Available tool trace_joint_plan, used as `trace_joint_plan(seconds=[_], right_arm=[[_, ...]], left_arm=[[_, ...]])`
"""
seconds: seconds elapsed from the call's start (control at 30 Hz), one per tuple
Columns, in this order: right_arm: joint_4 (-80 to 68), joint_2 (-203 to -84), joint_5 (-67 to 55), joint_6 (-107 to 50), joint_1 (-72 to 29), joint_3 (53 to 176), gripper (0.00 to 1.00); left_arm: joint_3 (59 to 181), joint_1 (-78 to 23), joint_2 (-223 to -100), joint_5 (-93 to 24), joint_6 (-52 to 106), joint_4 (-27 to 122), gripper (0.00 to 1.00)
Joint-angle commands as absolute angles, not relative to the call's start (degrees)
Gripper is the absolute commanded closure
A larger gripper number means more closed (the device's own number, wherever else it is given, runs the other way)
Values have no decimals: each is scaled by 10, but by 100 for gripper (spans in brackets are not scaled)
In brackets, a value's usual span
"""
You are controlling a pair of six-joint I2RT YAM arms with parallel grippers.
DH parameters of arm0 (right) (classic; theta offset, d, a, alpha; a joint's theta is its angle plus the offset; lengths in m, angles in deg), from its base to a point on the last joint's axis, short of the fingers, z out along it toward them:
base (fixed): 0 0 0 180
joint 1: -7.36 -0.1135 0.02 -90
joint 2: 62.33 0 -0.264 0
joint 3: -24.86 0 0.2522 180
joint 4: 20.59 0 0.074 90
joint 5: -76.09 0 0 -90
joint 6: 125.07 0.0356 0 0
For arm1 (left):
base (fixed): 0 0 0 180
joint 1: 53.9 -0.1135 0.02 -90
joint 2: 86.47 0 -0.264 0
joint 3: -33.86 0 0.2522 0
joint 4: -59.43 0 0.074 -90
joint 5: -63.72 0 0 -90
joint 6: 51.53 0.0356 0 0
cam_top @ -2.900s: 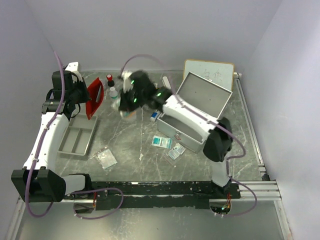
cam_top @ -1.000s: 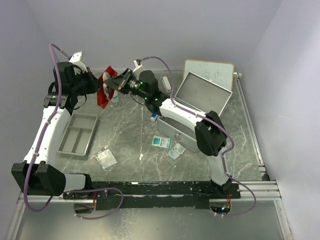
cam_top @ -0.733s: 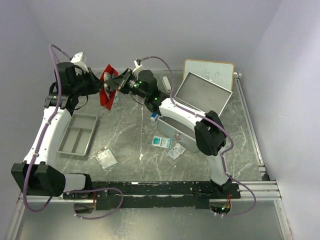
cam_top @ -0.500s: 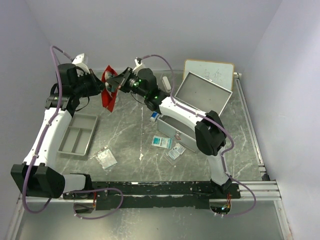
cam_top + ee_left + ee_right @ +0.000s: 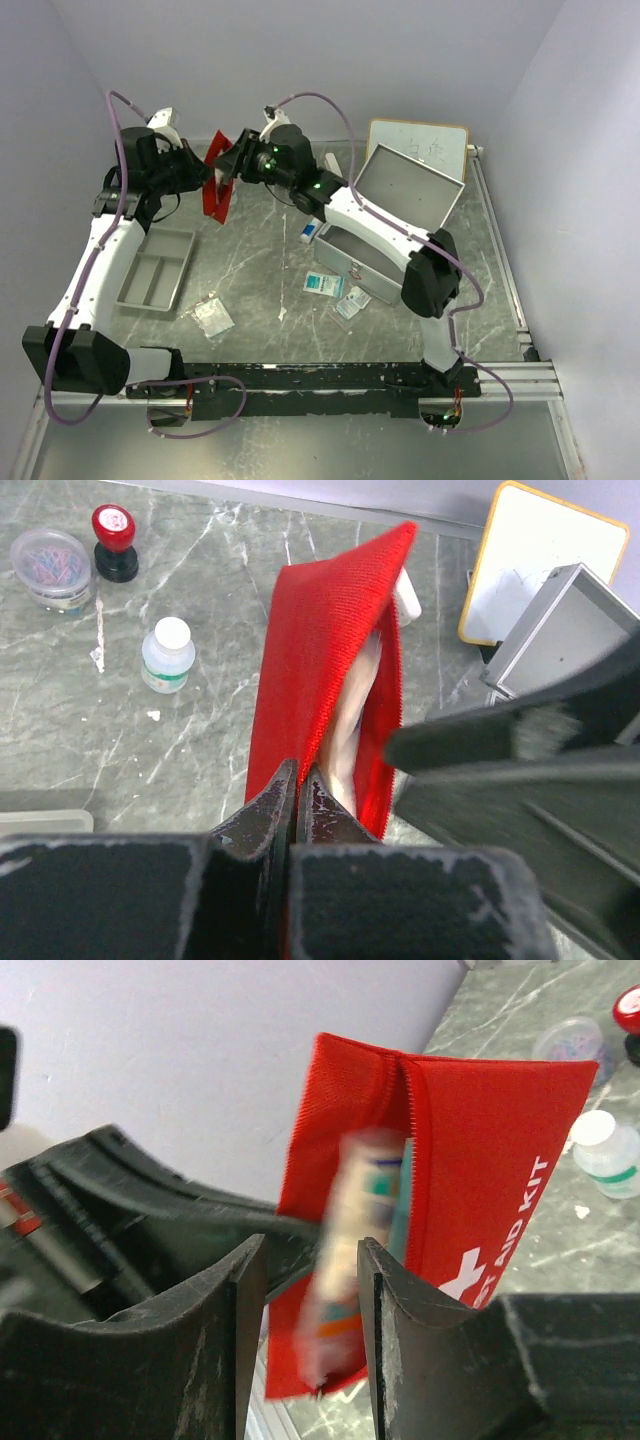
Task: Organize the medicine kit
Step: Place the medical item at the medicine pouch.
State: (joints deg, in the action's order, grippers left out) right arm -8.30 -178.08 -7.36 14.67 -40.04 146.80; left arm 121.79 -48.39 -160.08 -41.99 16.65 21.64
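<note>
The left gripper (image 5: 298, 780) is pinching the near edge of the red pouch (image 5: 310, 650), jaws pressed tight on the fabric. The pouch is gaping open, with something white showing inside. Left of the pouch, a white-capped bottle (image 5: 167, 655), a red-topped stamp (image 5: 113, 538) and a clear tub of coloured clips (image 5: 55, 565) are standing. Right of the pouch, the right gripper (image 5: 402, 771) is looming dark and blurred just beside the opening, with the medicine kit (image 5: 570, 620) and a whiteboard (image 5: 545, 560) lying farther right.
</note>
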Motion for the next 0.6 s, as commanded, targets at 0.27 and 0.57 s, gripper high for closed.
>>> trace_joint_plan(seconds=[0.27, 0.57], right_arm=[[75, -1710, -168, 33, -414, 1503, 74], [348, -1793, -269, -42, -428, 1616, 59]], left_arm=[[1233, -478, -1608, -397, 207, 214, 93], [1249, -478, -1616, -302, 279, 203, 93]])
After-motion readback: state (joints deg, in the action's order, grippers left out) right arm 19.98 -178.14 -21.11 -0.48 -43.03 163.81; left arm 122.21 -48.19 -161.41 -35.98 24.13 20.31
